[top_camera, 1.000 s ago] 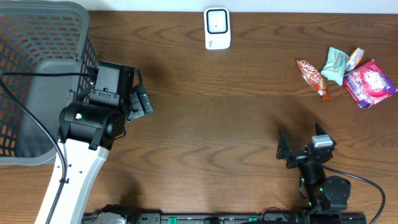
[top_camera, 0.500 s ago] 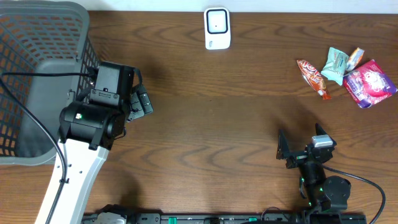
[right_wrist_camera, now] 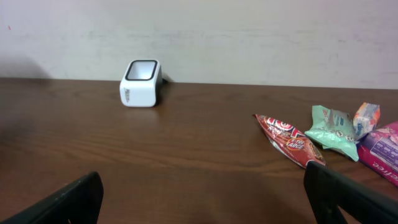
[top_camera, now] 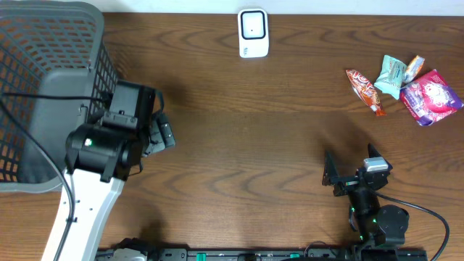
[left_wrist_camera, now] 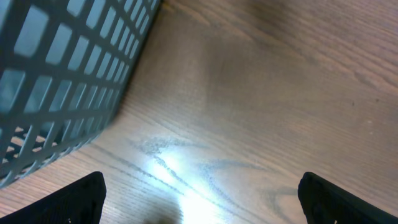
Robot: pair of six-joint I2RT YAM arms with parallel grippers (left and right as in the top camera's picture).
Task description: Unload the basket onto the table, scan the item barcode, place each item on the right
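Left arm (top_camera: 101, 148) is sitting at the left of the overhead frame, its head just beside the right wall of the grey mesh basket (top_camera: 43, 51). Left jaws are standing wide and gripping nothing. In the left wrist view both tips are showing in the lower corners, with bare counter (left_wrist_camera: 249, 93) between them and the basket wall filling the upper left.

Right arm (top_camera: 370, 196) is resting at the lower right of the overhead frame. Right jaws are likewise standing wide and empty, pointing toward the top of the frame.

Items are lying in a cluster at the upper right of the overhead frame, well apart from both arms: a red wrapper (top_camera: 362, 87), a teal packet (top_camera: 391, 75) just beside it, a small orange-and-white packet (top_camera: 414, 67) and a pink bag (top_camera: 432, 98) at the far right. Barcodes are too small to make out.

White scanner (top_camera: 253, 32) is standing at the top centre, well apart from the items. In the right wrist view it is showing at the upper left, close to the wall.
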